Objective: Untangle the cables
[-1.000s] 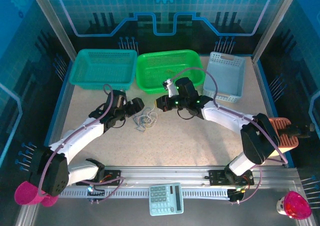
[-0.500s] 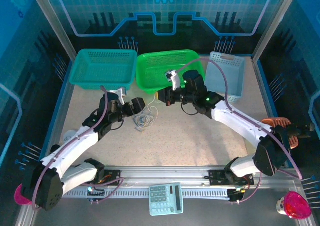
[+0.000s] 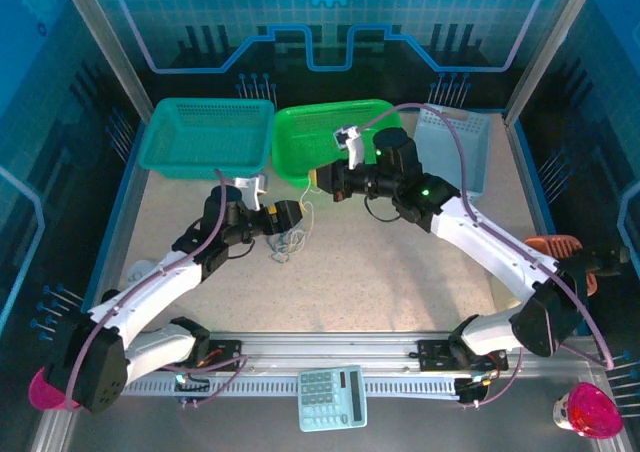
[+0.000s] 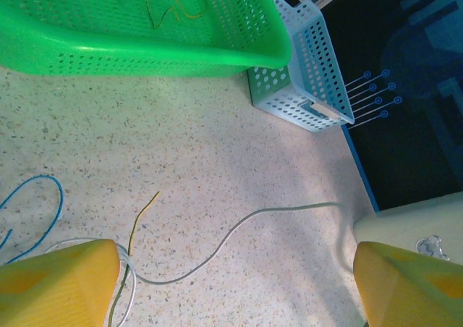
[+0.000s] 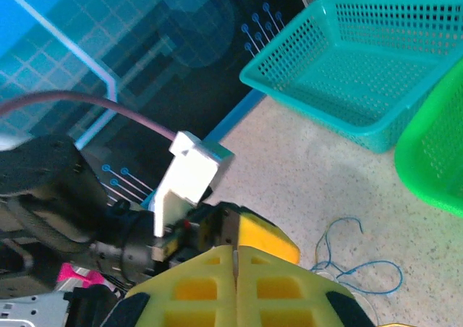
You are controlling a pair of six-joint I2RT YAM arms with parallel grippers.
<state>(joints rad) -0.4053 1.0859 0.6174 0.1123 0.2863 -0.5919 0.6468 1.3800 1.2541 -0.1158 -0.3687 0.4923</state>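
On the speckled beige tabletop (image 3: 380, 272) you will find a teal perforated plastic basket (image 3: 200, 167), a green perforated plastic basket (image 3: 295, 172) and a pale-blue perforated plastic basket (image 3: 475, 152) lined along the far edge. Thin white, blue and yellow cables (image 3: 290, 240) lie tangled just in front of the green one.

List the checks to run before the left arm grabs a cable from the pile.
1. Left gripper open: ok.
2. White cable seen between its fingers: ok.
3. Cables separated: not ok, bunched on the table.
4. Right gripper shut: ok.
5. Right gripper pinching a cable: ok.
6. Green basket apart from the left gripper: ok.
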